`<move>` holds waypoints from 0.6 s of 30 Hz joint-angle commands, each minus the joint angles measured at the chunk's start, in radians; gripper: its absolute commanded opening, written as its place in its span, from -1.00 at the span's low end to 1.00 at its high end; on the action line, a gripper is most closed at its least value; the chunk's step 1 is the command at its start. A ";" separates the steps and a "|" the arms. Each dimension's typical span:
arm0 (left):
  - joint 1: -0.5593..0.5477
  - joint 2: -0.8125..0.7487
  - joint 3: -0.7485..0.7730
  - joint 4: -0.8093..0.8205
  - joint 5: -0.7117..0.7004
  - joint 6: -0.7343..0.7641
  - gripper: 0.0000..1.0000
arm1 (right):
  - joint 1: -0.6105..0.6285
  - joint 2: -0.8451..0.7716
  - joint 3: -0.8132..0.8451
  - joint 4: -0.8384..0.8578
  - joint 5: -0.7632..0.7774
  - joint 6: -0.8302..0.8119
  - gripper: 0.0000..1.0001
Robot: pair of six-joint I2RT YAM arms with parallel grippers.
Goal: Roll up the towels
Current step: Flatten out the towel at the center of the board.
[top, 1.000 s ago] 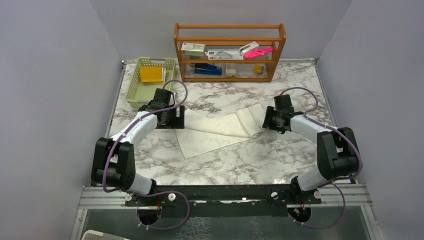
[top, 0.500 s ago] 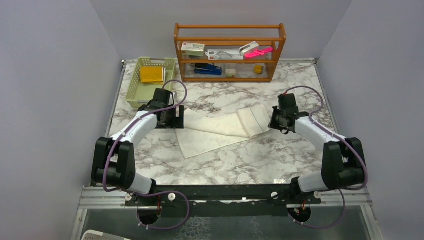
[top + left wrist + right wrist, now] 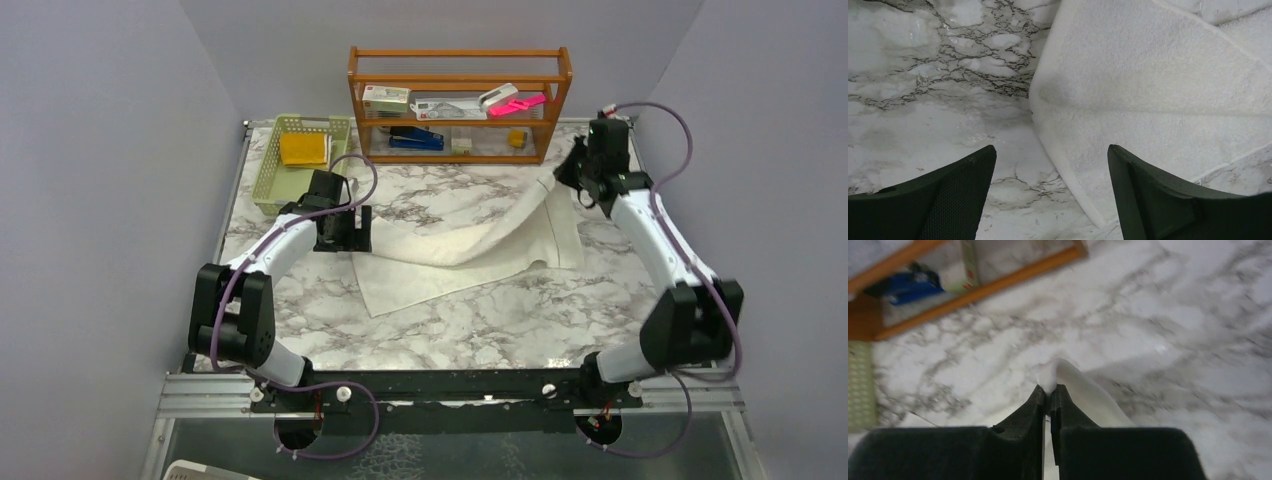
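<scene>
The left claw hangs wide open and empty over the left edge of the cream towel, which lies spread on the bench. Farther back, the right claw pinches the towel's right corner, held up off the bench. This looks like straightening before rolling; next, that corner needs laying flat. The yellow towel sits in the green basket, far left.

The white box on the wooden shelf has a reddish-pink patch at it too small to make out, and no writing is legible.
</scene>
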State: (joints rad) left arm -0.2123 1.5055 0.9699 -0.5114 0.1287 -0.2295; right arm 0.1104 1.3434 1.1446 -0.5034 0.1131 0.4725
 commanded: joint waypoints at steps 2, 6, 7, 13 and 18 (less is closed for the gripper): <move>0.005 0.021 0.055 -0.009 0.020 -0.008 0.69 | 0.008 0.440 0.362 0.149 -0.284 0.111 -0.22; 0.007 0.032 0.090 -0.022 0.032 -0.059 0.68 | 0.026 0.456 0.286 0.147 -0.312 0.060 0.47; 0.007 0.037 0.097 -0.020 0.044 -0.070 0.67 | 0.026 0.426 0.220 0.162 -0.271 0.044 0.55; 0.007 0.063 0.109 -0.018 0.009 -0.064 0.65 | 0.026 0.316 -0.052 0.213 -0.286 -0.017 0.55; 0.016 0.140 0.152 -0.013 -0.035 -0.021 0.66 | 0.024 0.356 -0.127 0.235 -0.312 0.019 0.50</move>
State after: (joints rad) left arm -0.2100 1.5845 1.0672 -0.5220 0.1364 -0.2798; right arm 0.1379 1.6894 1.0500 -0.3340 -0.1600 0.4850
